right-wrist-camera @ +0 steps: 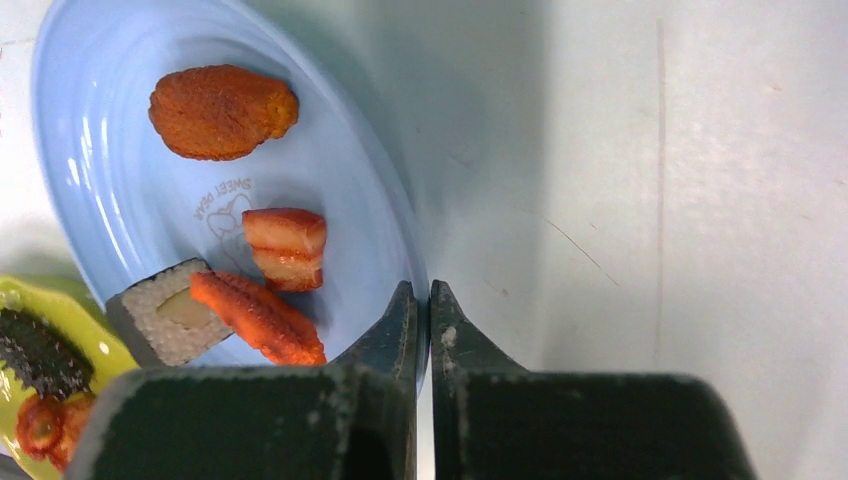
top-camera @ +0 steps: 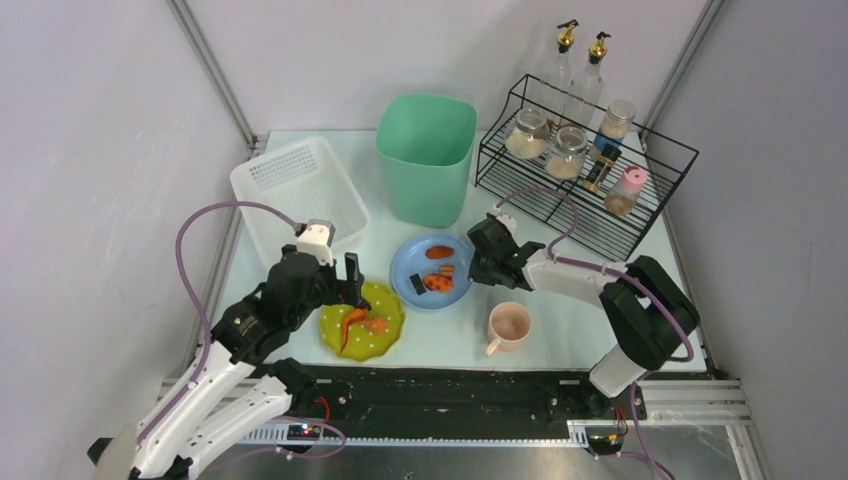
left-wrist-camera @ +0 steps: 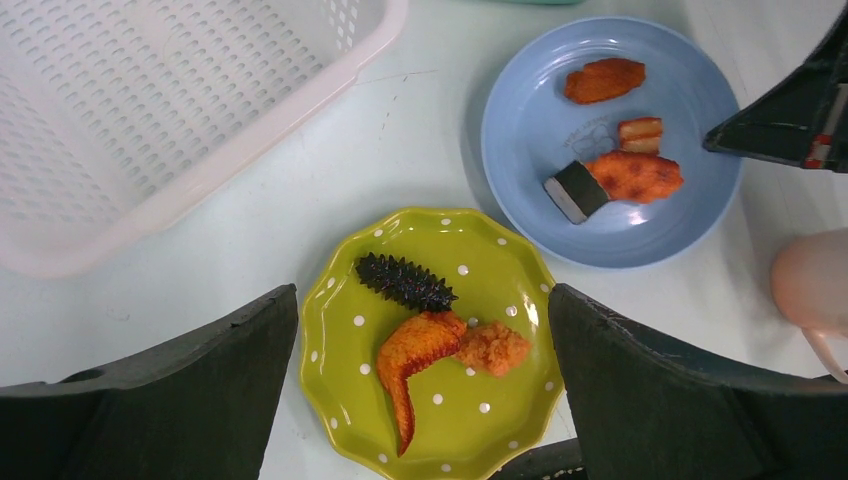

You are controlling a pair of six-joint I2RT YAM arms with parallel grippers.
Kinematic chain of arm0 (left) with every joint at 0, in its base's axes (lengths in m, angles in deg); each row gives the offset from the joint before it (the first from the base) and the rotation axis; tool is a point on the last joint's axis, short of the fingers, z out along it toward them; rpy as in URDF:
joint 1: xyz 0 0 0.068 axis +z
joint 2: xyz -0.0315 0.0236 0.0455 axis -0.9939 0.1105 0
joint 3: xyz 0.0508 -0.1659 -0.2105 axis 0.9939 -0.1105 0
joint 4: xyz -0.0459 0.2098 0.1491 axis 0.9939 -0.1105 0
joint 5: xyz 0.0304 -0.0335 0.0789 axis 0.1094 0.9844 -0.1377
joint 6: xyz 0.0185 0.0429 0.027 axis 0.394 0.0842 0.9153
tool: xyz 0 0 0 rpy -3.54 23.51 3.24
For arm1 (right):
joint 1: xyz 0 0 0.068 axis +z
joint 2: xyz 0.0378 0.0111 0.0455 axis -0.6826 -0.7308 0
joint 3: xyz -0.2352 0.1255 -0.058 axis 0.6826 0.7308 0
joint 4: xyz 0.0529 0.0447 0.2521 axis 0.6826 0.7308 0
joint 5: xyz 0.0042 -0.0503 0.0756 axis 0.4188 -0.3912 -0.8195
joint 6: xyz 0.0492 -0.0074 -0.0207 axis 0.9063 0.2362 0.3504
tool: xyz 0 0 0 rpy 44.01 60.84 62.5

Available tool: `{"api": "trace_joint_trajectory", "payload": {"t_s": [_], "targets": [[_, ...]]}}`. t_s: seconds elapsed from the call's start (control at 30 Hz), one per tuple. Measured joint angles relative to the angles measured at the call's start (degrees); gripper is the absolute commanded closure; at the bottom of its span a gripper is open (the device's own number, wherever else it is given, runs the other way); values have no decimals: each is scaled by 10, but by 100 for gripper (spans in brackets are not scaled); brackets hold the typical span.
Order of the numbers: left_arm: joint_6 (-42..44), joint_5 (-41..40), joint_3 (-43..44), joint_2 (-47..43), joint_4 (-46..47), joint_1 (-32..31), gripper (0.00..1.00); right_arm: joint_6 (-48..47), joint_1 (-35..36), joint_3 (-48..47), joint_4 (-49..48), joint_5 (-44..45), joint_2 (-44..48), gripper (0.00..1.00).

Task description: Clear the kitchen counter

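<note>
The pale kitchen counter [top-camera: 560, 330] holds a blue plate [top-camera: 409, 262] with several food pieces and a green dotted plate [top-camera: 392, 333] with a chicken wing, a fried lump and a black sea cucumber. My right gripper [top-camera: 474, 264] is shut on the blue plate's right rim [right-wrist-camera: 415, 262], one finger inside the rim, one outside. My left gripper [top-camera: 350, 285] is open and empty, hovering over the green plate [left-wrist-camera: 520, 375]. The blue plate also shows in the left wrist view [left-wrist-camera: 530, 200].
A pink mug [top-camera: 509, 327] stands right of the green plate. A white perforated basket [top-camera: 262, 190] is at the back left, a green bin [top-camera: 426, 160] at the back middle, and a black wire rack [top-camera: 560, 215] with jars and bottles at the back right.
</note>
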Motion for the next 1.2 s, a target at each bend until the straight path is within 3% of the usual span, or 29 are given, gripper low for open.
{"api": "trace_joint_trajectory", "payload": {"t_s": [0.47,0.73,1.2], "targets": [[0,2,0,0,0,0,2,-62,2,12,88,-29,174,100],[0,4,0,0,0,0,2,-84,2,0,135,-56,226,100],[0,11,0,-2,0,0,2,-137,-13,-237,283,-83,212,100]]}}
